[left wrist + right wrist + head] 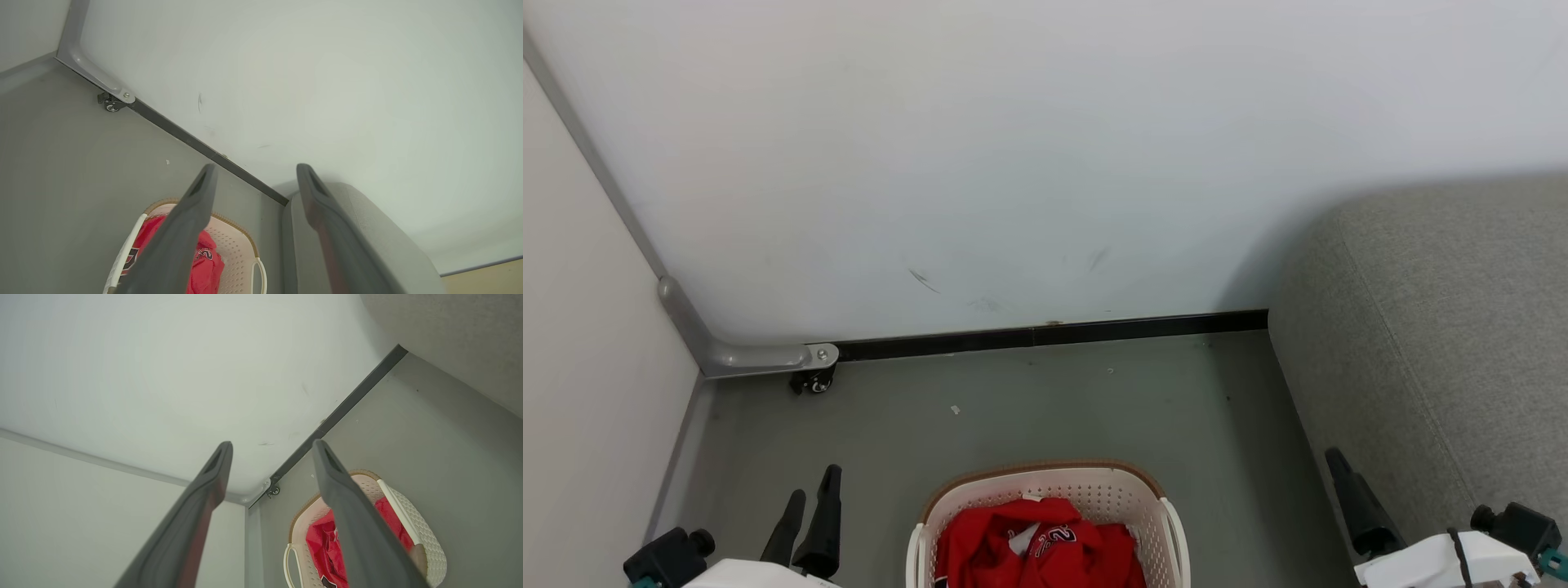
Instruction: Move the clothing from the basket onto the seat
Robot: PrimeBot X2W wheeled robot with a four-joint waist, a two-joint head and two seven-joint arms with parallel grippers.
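- The clothing [1037,547] lies bunched in the basket [1111,488] as a red heap with its number print facing up. It sits at 6 o'clock in the head view, and the picture's edge cuts off its near part.
- How many garments make up the heap cannot be told.
- The basket stands on the floor [1094,392]. The seat [1437,327] rises at 3 o'clock, near the basket but apart from it, with a strip of floor between.
- The left gripper [257,166] hangs at 9 o'clock of the basket, its fingers spread wide and holding nothing.
- The right gripper [273,444] hangs at 3 o'clock of the basket, close to the seat's side, equally wide and empty.
- The step in hand appears to be the first reach, as neither gripper is over the basket.
- The reach would go best straight down onto the heap's highest fold, well inside the rim, so the fingers miss the perforated wall.
- The fingers should close on a thick bunch rather than a single edge, which could slip free.
- The lift should go straight up until the trailing cloth clears the rim, since a snag could drag or tip the light basket.
- The right gripper is nearer the seat and looks better placed to carry the cloth toward 3 o'clock.
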